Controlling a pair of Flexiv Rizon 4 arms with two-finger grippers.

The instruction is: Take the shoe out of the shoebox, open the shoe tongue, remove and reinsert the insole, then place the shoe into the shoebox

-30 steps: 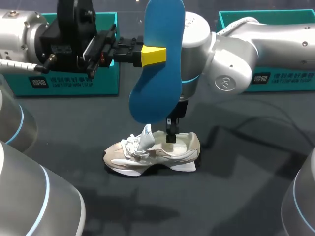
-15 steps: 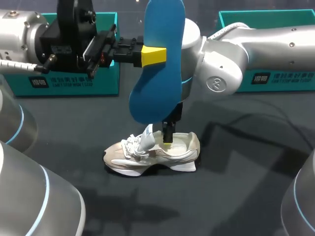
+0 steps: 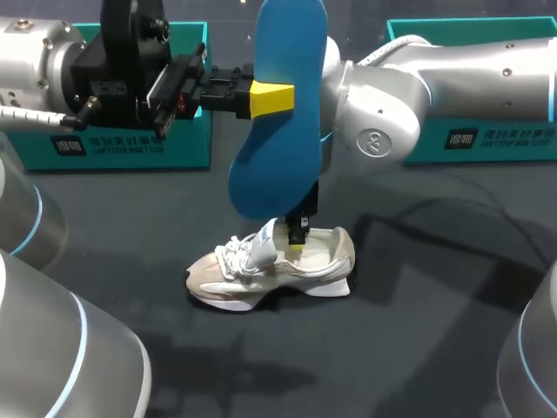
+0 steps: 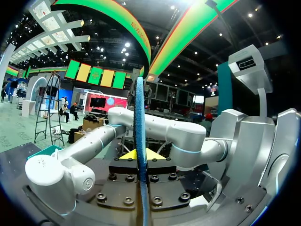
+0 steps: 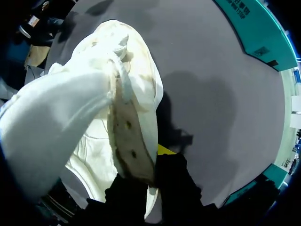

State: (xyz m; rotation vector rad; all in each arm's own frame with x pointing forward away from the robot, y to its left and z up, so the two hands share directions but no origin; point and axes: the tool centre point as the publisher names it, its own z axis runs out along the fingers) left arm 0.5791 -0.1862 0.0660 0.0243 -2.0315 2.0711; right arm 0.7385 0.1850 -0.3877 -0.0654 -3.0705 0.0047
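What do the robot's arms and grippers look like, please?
The left arm and right arm are rounded silver-grey links with light-blue joint rings and pale cables; the right bears a round emblem. The left gripper and right gripper are black with yellow fingertips.

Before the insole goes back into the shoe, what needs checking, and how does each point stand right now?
1. Left gripper shut on the blue foam insole: ok.
2. Insole hanging clear above the beige sneaker: ok.
3. White tongue raised, opening exposed: ok.
4. Right gripper pinching the sneaker's collar wall: ok.
5. Opening free for the insole: not ok, the right gripper's inner finger stands in it.
6. Sole flat on the dark table: cannot tell.
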